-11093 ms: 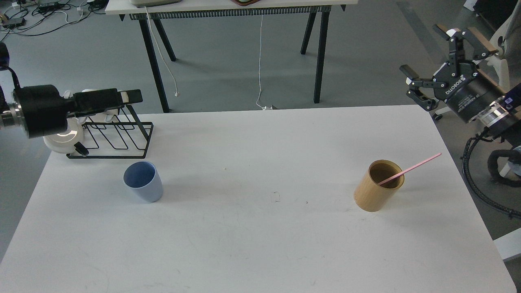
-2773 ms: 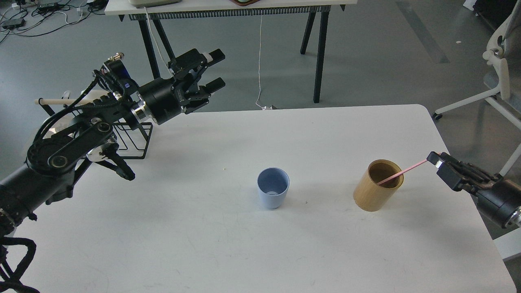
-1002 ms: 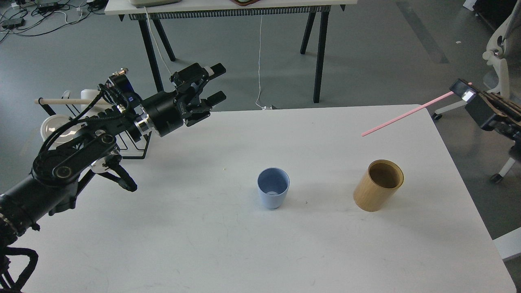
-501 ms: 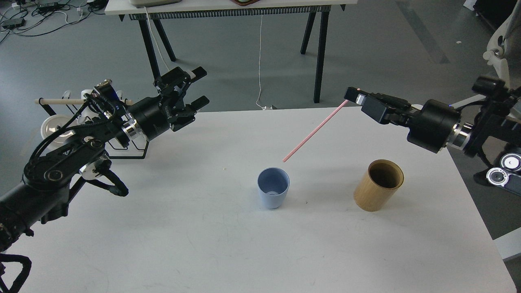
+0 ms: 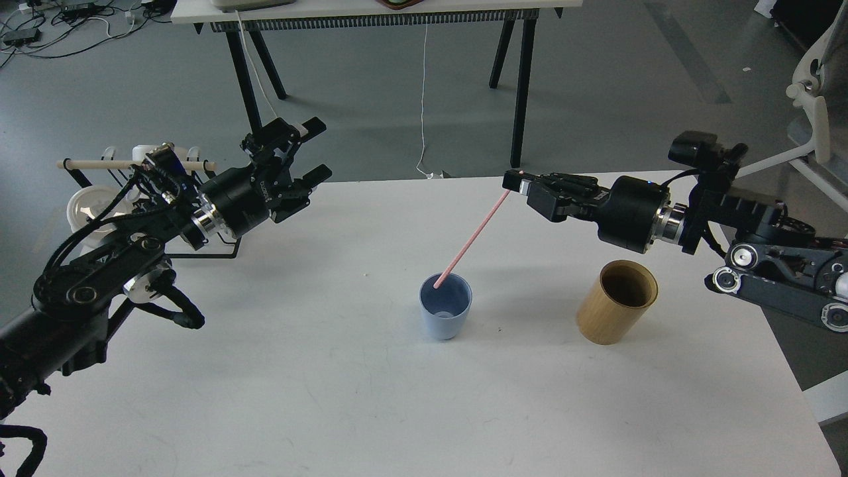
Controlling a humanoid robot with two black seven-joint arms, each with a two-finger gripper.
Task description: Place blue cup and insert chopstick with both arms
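The pale blue cup (image 5: 445,317) stands upright near the middle of the white table (image 5: 411,397). The pink chopstick (image 5: 472,237) slants down to the left, and its lower tip is just inside the cup's mouth. My right gripper (image 5: 513,181) is shut on the chopstick's upper end, up and to the right of the cup. My left gripper (image 5: 311,151) is open and empty, above the table's far left edge, well away from the cup.
A tan wooden cylinder (image 5: 617,302) stands to the right of the cup, empty. A black wire rack (image 5: 212,235) with a pale wooden dowel (image 5: 99,163) and white dishes sits at the far left. A second table stands behind.
My right gripper carried the chopstick left and down, and its tip now sits in the cup's mouth. My left gripper drew back slightly to the left, still open.
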